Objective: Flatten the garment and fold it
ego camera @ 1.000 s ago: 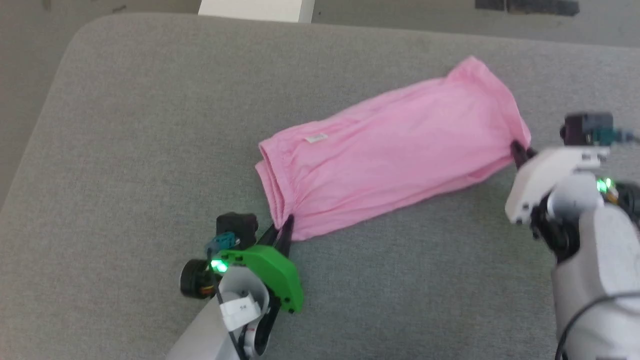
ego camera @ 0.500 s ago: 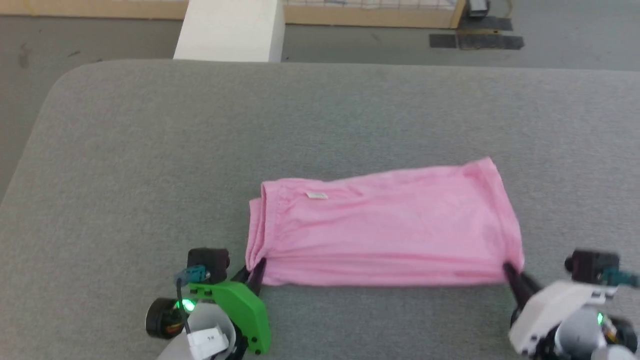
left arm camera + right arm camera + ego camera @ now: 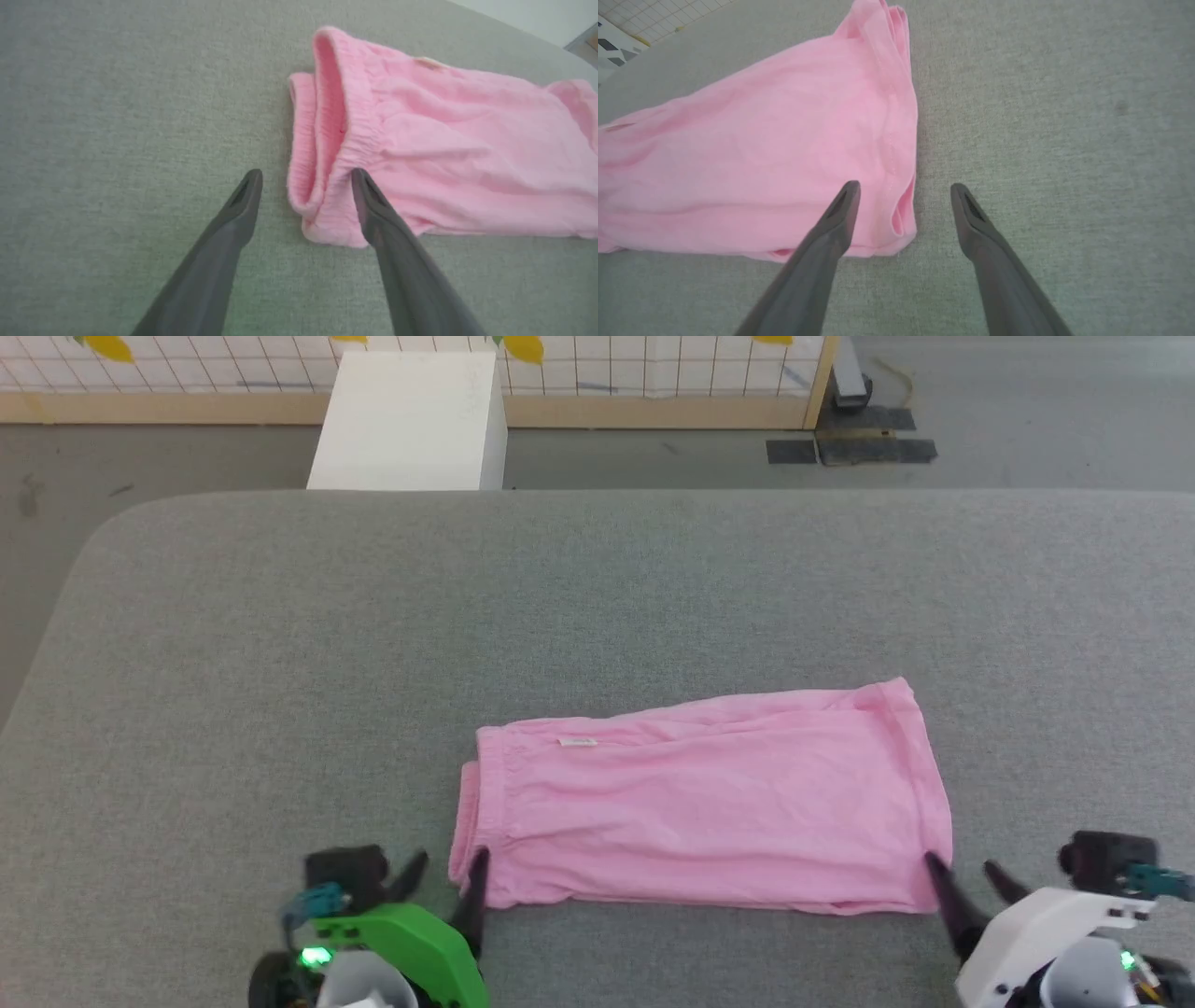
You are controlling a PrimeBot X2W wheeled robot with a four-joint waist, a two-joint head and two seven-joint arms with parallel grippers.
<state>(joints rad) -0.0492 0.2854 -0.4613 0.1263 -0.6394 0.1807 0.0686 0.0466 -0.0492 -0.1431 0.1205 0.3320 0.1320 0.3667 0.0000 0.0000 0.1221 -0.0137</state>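
The garment has each of its two near corners inside a wide-open pincer, and neither pincer has hold of anything. The left pincer stands at the near corner of the waistband. In the left wrist view one finger lies against the gathered fabric there, the other is over bare surface, and the corner sits loose between them. The right pincer is placed the same way at the near corner of the hem, with one finger over the cloth, the other clear of it, and the jaws spread.

Outward from these corners, the garment lies on the surface as one long pink band, with the waistband at its left end and the hemmed ends at its right. It seems to be doubled over lengthwise already: the layers at the hem stack on one another, and a second lip of waistband peeks out just past the top one. A small white label shows near the far corner of the waistband. The cloth is mostly flat, with only shallow creases along its length and a slightly wavy far edge.

By my reading, the flattening is largely done and a first fold is in place. What looks left is a crosswise fold that brings one end over the other, which will need fresh grips on both corners. The offset waistband layers may also need squaring up. A white box stands on the floor well beyond the garment's far side and has no part in this.
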